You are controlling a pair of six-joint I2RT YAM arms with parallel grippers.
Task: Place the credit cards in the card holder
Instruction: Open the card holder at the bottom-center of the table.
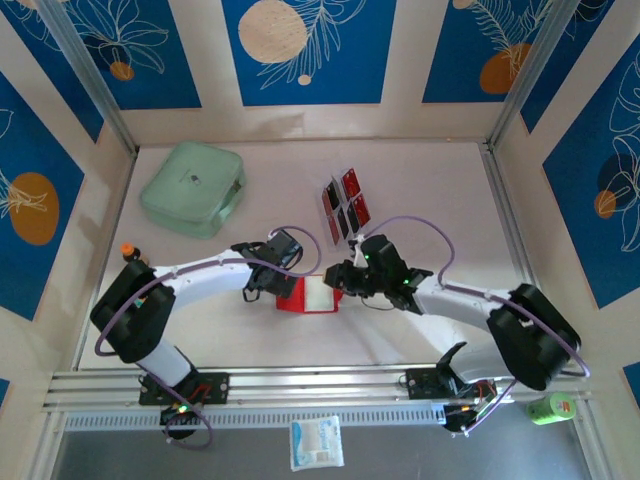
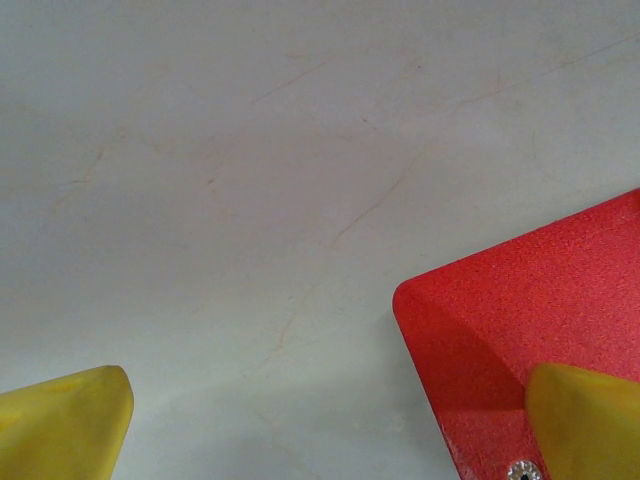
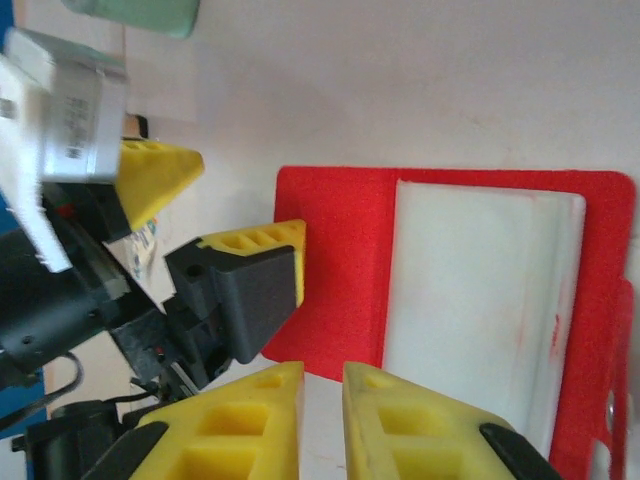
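The red card holder (image 1: 289, 298) lies open on the table, showing a white inner panel (image 3: 480, 310). Several red-and-black credit cards (image 1: 345, 204) stand in a clear rack behind it. My left gripper (image 1: 274, 284) is open at the holder's left edge. Its yellow fingers (image 2: 62, 428) are spread wide, and one rests on the corner of the holder (image 2: 520, 310). The same gripper (image 3: 220, 205) appears in the right wrist view, one finger on the red flap (image 3: 335, 260). My right gripper (image 1: 339, 279) hovers at the holder's right side. Its fingertips (image 3: 323, 372) stand a narrow gap apart with nothing between them.
A mint-green case (image 1: 192, 188) lies at the back left. Blue-patterned walls and metal rails enclose the table. A green can (image 1: 550, 408) and a white packet (image 1: 316, 442) sit beyond the front rail, off the table.
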